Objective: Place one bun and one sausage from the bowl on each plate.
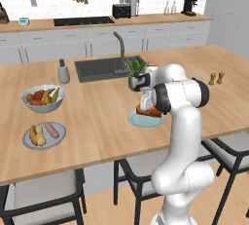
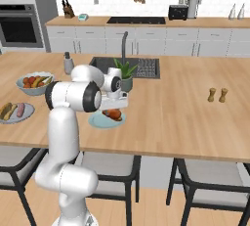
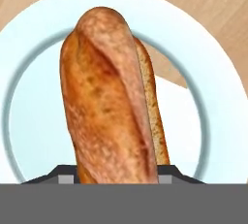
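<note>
Wooden island counter (image 1: 97, 117) carries the work, with a sink and a potted plant (image 1: 136, 68) behind. Near its front edge a pale plate (image 1: 138, 121) is seen under the gripper (image 1: 146, 106), and an orange bun (image 3: 109, 97) is held clamped between the jaws, hanging low over the plate's middle in the hand view. A second, thinner brown piece (image 3: 154, 102) is seen tight beside the bun; whether it is a sausage or part of the roll cannot be told.

Well to the left, the other plate (image 1: 29, 143) already holds a tan bun (image 1: 36, 135) and a pink sausage (image 1: 51, 130). A fruit bowl (image 1: 43, 103) stands behind that plate.

The step in hand is judged to be setting the bun down. It should be lowered until it rests on the plate, kept inside the rim and clear of the edge, and only then should the jaws be parted. A straight upward lift afterwards is advised, so the roll is not dragged or rolled off.
</note>
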Motion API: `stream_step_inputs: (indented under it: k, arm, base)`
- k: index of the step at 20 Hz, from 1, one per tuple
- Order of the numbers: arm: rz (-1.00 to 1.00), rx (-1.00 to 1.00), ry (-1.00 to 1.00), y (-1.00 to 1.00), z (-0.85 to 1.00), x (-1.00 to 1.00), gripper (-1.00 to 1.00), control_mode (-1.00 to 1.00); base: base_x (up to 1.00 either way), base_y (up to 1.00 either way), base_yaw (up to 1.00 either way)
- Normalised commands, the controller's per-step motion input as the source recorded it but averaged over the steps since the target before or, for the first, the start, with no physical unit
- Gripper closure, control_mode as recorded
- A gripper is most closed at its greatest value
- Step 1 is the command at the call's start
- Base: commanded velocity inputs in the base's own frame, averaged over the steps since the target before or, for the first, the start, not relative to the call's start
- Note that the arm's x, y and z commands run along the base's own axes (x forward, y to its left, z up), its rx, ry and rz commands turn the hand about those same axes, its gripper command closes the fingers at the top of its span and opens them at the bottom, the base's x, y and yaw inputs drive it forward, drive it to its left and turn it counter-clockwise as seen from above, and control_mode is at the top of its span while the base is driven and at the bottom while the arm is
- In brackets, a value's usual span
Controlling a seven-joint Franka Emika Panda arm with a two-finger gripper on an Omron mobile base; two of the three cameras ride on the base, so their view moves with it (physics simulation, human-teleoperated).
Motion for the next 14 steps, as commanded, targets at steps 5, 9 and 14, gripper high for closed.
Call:
stream_step_inputs:
  k: [5, 9, 14]
  arm:
    - [0.0, 0.02, -0.01, 0.01, -0.04, 0.0, -1.0, -1.0]
    - [0.0, -0.01, 0.0, 0.06, 0.01, 0.0, -1.0, -1.0]
    - [-0.01, -0.02, 0.0, 0.09, 0.0, 0.0, -1.0, -1.0]
  base:
    - [0.0, 0.0, 0.0]
    - [0.0, 0.0, 0.0]
    - [0.0, 0.0, 0.0]
